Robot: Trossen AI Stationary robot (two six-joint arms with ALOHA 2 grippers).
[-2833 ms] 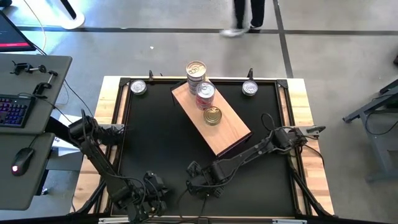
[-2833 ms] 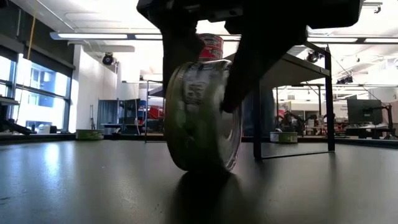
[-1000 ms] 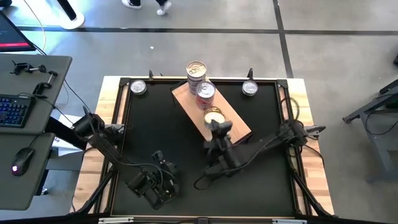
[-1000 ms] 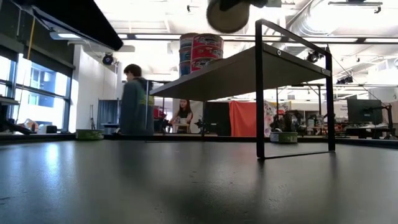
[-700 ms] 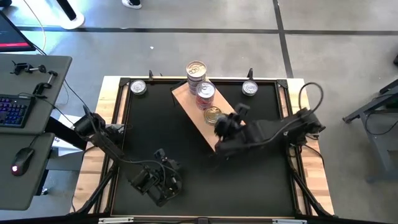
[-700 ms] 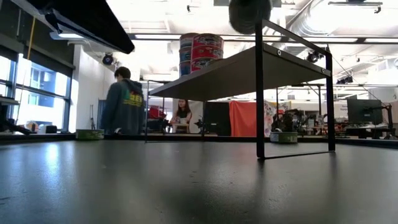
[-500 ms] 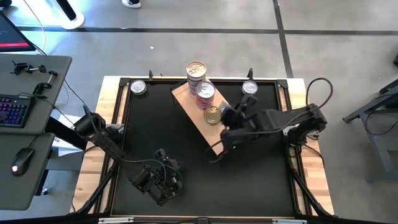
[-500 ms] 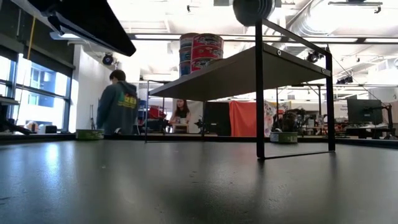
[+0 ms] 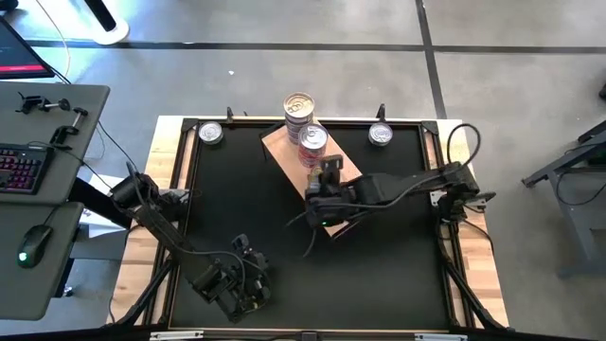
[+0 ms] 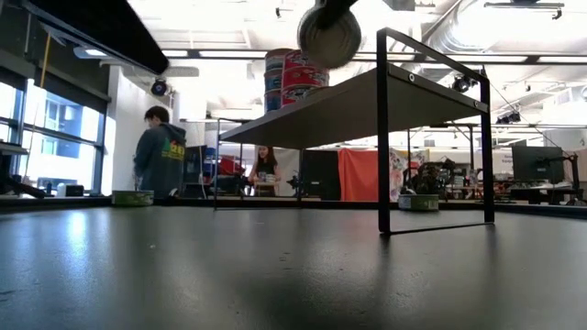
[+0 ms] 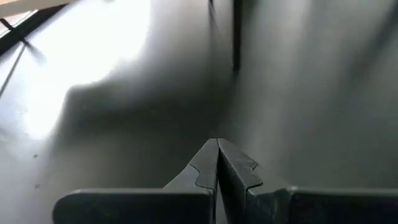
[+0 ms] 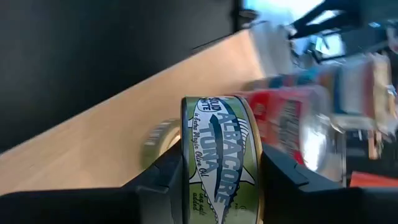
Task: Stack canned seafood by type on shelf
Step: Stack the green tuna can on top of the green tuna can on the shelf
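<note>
The wooden shelf (image 9: 352,199) stands slantwise at mid-table. Two stacks of tins stand at its far end: one silver-topped (image 9: 298,105), one red-labelled (image 9: 311,139) (image 10: 295,75). Above the shelf's middle my right gripper (image 9: 325,182) (image 12: 221,177) is shut on a green-labelled tuna tin (image 12: 219,155) (image 10: 328,35). A low tin (image 12: 160,140) lies flat on the board beyond it. Two single tins rest on the black table at the far left (image 9: 210,134) and far right (image 9: 380,135). My left gripper (image 9: 242,286) (image 11: 217,157) hovers shut near the front left, touching nothing. My right gripper pinches the tuna tin by its two flat faces, one finger (image 12: 163,180) on each, with the label band (image 12: 214,134) facing the wrist camera. The fingers come from the table's right, slanting down. The tin stands on edge, lifted clear above the shelf.
The shelf's black metal legs (image 10: 381,137) rise from the table. Raised black rails (image 9: 186,189) edge the table. A desk with a keyboard (image 9: 24,166) stands off to the left. People show in the room behind (image 10: 160,160).
My right gripper has carried the tin from the table's front middle back over the shelf, toward the stacked tins, rising and turning as it went. The tin has stayed in its fingers. A person behind the table has walked left.
</note>
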